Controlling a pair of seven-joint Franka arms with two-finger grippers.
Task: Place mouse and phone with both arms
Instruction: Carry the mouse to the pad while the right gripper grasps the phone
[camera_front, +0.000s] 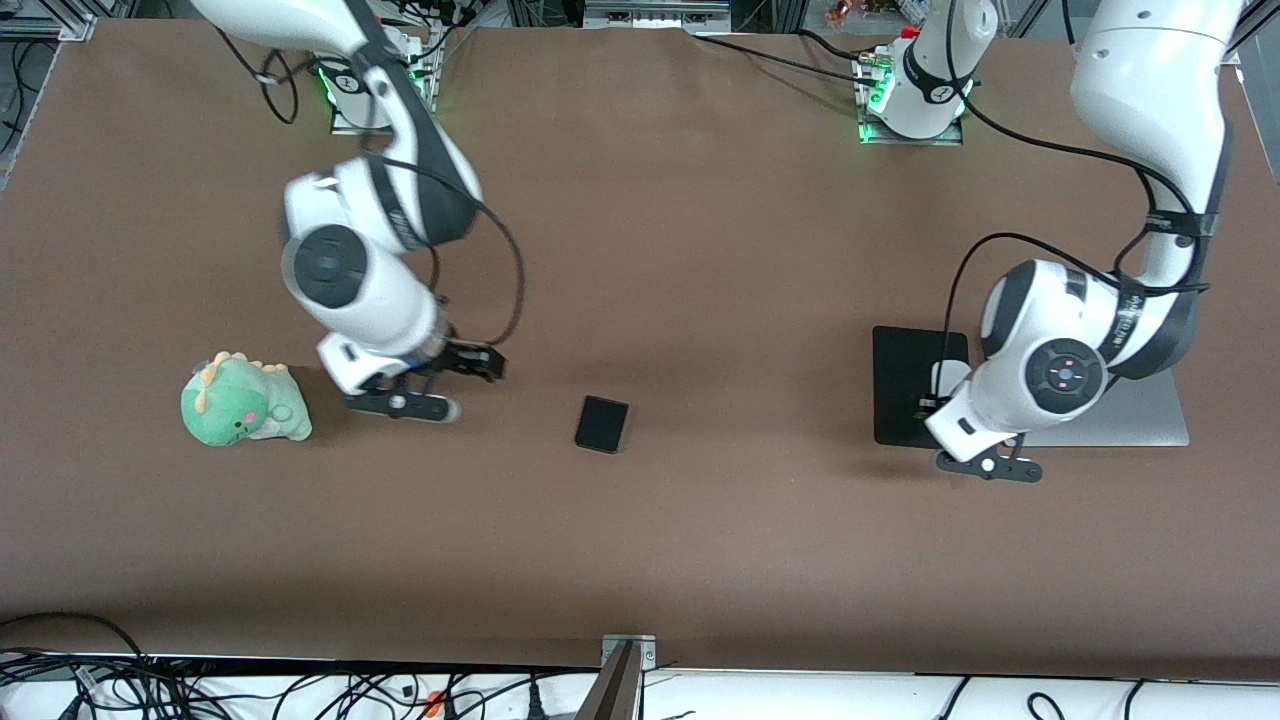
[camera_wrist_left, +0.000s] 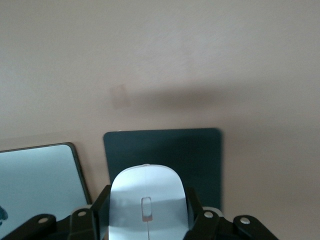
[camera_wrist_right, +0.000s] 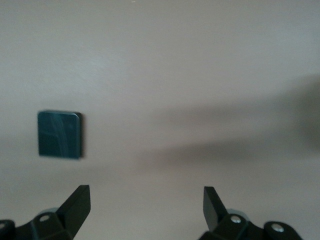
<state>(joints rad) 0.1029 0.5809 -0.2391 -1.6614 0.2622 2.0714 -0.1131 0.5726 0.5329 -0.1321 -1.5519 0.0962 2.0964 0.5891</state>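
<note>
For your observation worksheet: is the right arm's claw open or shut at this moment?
Open. In the right wrist view, the right claw has its two fingertips spread wide, bare table between them, holding nothing; the phone lies apart.

Front view evenly and brightly lit from overhead; soft shadows beside both arms on the table (camera_front: 700, 250). Right arm's gripper (camera_front: 440, 385) shows motion blur. Right wrist view soft, washed out, with broad diffuse shadows. Left wrist view hazy and pale.
</note>
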